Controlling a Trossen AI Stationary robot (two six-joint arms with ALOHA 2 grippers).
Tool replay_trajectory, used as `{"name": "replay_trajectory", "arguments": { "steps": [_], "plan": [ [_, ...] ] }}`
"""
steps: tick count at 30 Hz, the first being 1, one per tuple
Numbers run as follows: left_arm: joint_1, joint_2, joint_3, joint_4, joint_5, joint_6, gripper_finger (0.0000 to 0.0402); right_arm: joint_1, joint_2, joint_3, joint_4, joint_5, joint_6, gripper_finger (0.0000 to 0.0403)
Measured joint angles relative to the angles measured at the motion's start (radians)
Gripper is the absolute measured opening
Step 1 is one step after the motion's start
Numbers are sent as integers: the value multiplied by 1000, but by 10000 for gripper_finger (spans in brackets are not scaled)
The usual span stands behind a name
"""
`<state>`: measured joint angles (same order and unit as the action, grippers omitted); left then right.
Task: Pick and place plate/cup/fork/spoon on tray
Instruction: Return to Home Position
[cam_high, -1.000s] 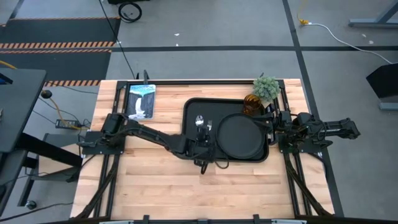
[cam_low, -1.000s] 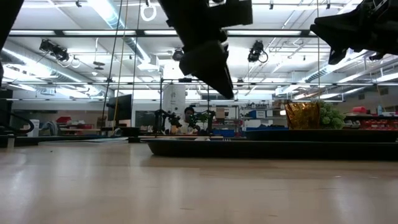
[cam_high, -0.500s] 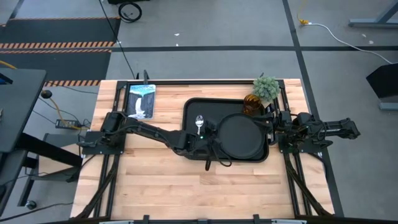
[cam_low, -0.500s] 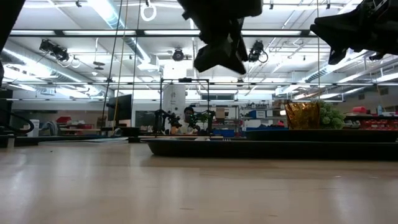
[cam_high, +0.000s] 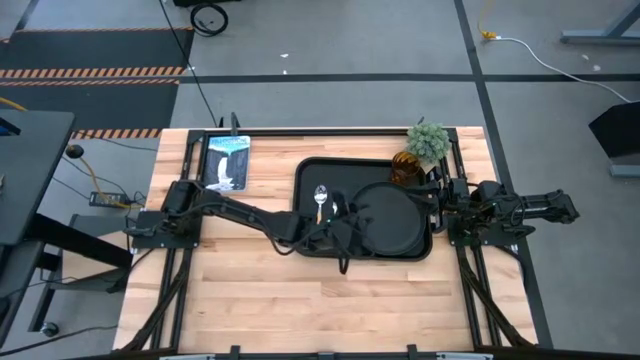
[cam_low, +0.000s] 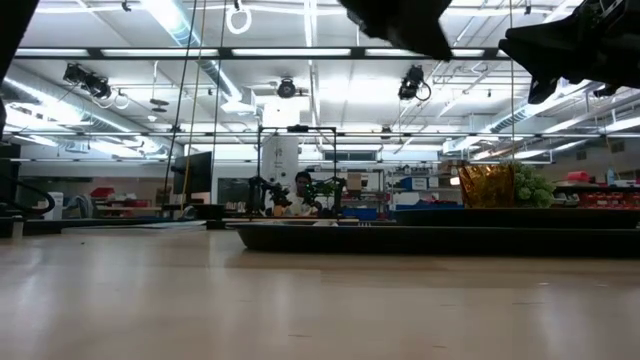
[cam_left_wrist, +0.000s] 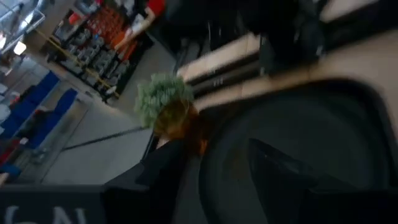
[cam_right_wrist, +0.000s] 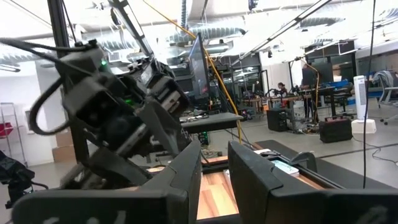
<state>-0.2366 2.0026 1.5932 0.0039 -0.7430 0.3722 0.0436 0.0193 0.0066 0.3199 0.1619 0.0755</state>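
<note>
The black tray (cam_high: 310, 175) lies right of the table's middle. The round black plate (cam_high: 390, 220) rests flat in its right half. The spoon (cam_high: 321, 196) and the fork (cam_high: 335, 206) lie side by side in its left half, their handles partly under my left arm. The amber cup (cam_high: 402, 167) stands at the tray's far right corner; I cannot tell whether it is inside the rim. My left gripper (cam_high: 352, 230) hovers open and empty above the plate's left edge. My right gripper (cam_high: 440, 197) waits, slightly open and empty, at the tray's right edge.
A small green plant (cam_high: 428, 141) stands right behind the cup. A picture card (cam_high: 226, 162) lies at the far left. Bare wood (cam_high: 300, 300) stretches along the near side. People and shelves show in the room beyond the table.
My left gripper has risen from just above the tray's left half, near the spoon and fork, and gone toward the table's right edge, turning as it went. In the low view it has climbed almost out of the picture. The spoon and fork lie still.
</note>
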Motion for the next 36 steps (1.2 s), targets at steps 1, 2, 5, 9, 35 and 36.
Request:
{"name": "replay_trajectory", "arguments": {
  "steps": [1, 2, 5, 9, 35, 36],
  "plan": [
    [-4, 0, 0, 19, 2, 3, 192, 0, 0, 0, 0, 0, 0, 88],
    [-8, 0, 0, 31, 4, 18, 192, 0, 0, 0, 0, 0, 0, 88],
    [-20, -3, 0, 51, 9, 88, 192, 0, 0, 0, 0, 0, 0, 88],
    [-22, -40, 0, 52, 110, 184, 192, 0, 0, 0, 0, 0, 0, 88],
    [4, -538, -532, -32, 263, -290, 192, 0, 0, 0, -2, 1, 0, 88],
    [4, -556, -586, 24, 264, -298, 192, 0, 0, 0, -1, 0, 0, 88]
  ]
}}
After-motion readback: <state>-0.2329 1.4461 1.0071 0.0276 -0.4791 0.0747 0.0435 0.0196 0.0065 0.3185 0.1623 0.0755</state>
